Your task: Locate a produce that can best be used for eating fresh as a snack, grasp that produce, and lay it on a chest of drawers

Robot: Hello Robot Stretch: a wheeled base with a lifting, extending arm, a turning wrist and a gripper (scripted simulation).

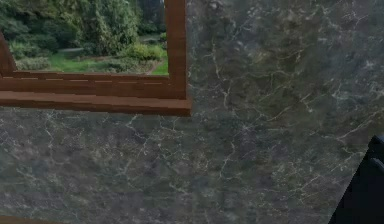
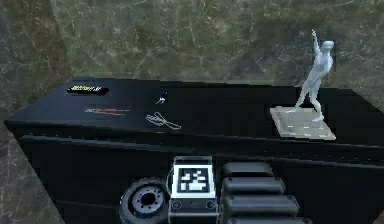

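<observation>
A long black chest of drawers (image 2: 60, 150) stands against the grey marbled wall in the arm side view. Low in that view, the arm's ribbed dark bar (image 2: 255, 190) ends at a white square with black marks (image 2: 195, 182). Left of the square sits the gripper's (image 2: 145, 200) round dark body, in front of the chest's front face. I cannot make out its far end, so I cannot tell whether it holds anything. No fruit or vegetable shape stands out on the chest's top.
On the chest's top lie a flat black and yellow item (image 2: 88, 88), a flat dark item with red marks (image 2: 108, 110), a small dark piece (image 2: 160, 97) and a wiry tangle (image 2: 163, 122). A pale statue (image 2: 312, 75) stands at its right end. The forward view has a wooden window frame (image 1: 100, 100) and a dark edge (image 1: 365, 195).
</observation>
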